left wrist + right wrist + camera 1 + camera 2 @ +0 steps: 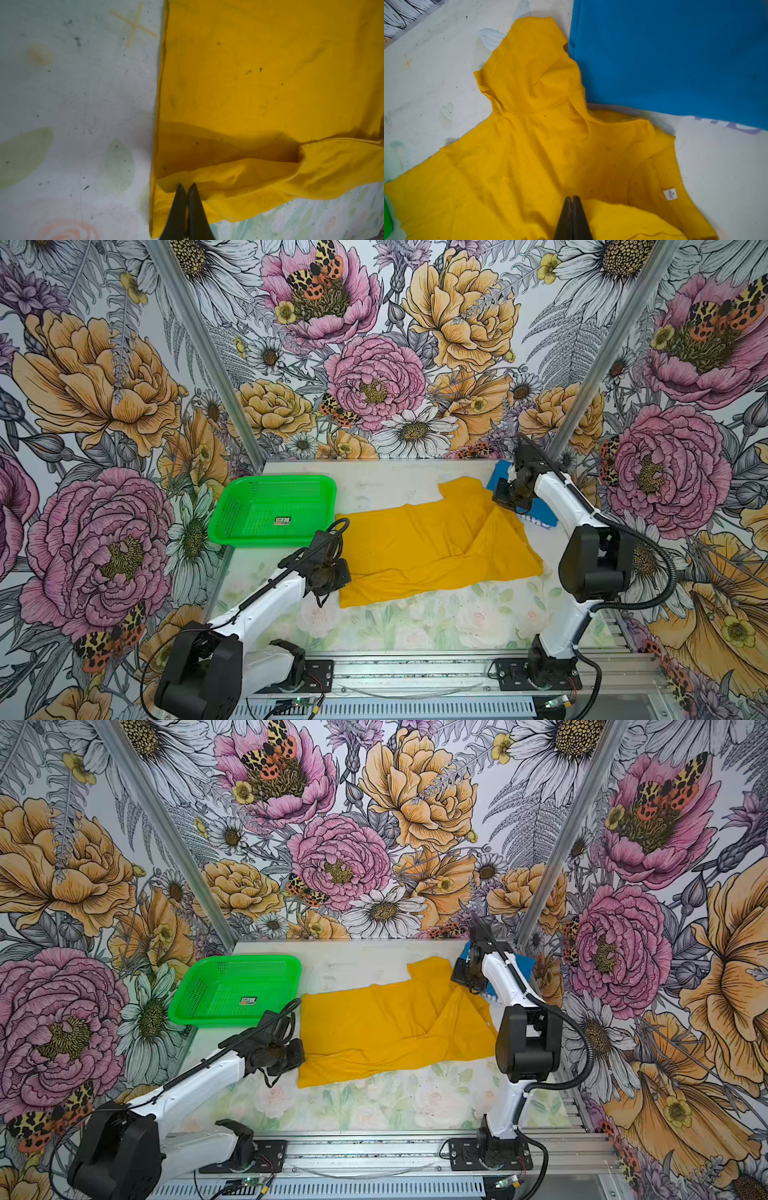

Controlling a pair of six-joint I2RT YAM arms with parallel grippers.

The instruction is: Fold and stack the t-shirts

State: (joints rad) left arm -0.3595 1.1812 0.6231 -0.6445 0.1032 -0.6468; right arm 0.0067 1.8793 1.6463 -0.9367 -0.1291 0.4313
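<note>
Table: bare floral surface between the shirt and my bases, giving open room there.
Yellow t-shirt: spread mid-table, its near side flapped over and one sleeve pointing to the back wall.
Basket: green, at back left, its corner just beside the shirt's left edge.
Blue t-shirt: at back right, its edge against the yellow sleeve.
Left gripper: just over the shirt's left hem.
Right gripper: clenched on a raised fold near the collar.
</note>
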